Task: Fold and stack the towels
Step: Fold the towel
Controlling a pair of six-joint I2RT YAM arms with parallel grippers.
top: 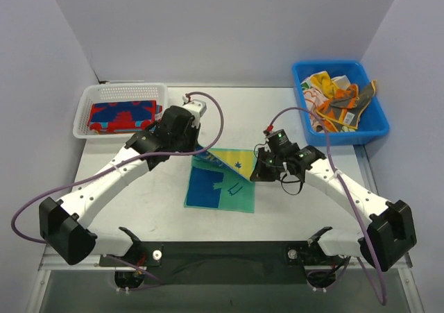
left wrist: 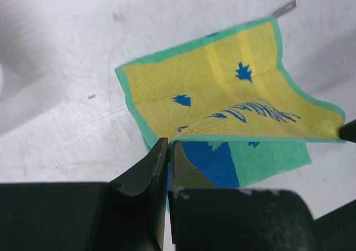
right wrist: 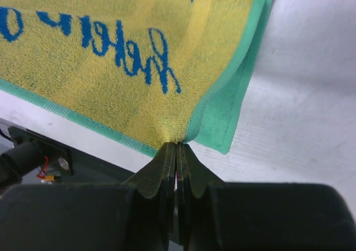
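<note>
A teal towel with blue prints (top: 218,187) lies at the table's middle, its far edge lifted so the yellow underside (left wrist: 222,95) shows. My left gripper (top: 196,153) is shut on the towel's far left corner (left wrist: 169,142). My right gripper (top: 258,172) is shut on its far right corner (right wrist: 178,141), where the yellow side with blue lettering (right wrist: 111,45) fills the right wrist view. A folded red-and-blue towel (top: 121,115) lies in the white mesh basket (top: 156,91). Several crumpled towels (top: 336,101) lie in the blue bin (top: 374,122).
The basket stands at the far left and the blue bin at the far right of the table. The table's near edge (top: 229,238) runs just in front of the towel. White walls enclose the back and sides.
</note>
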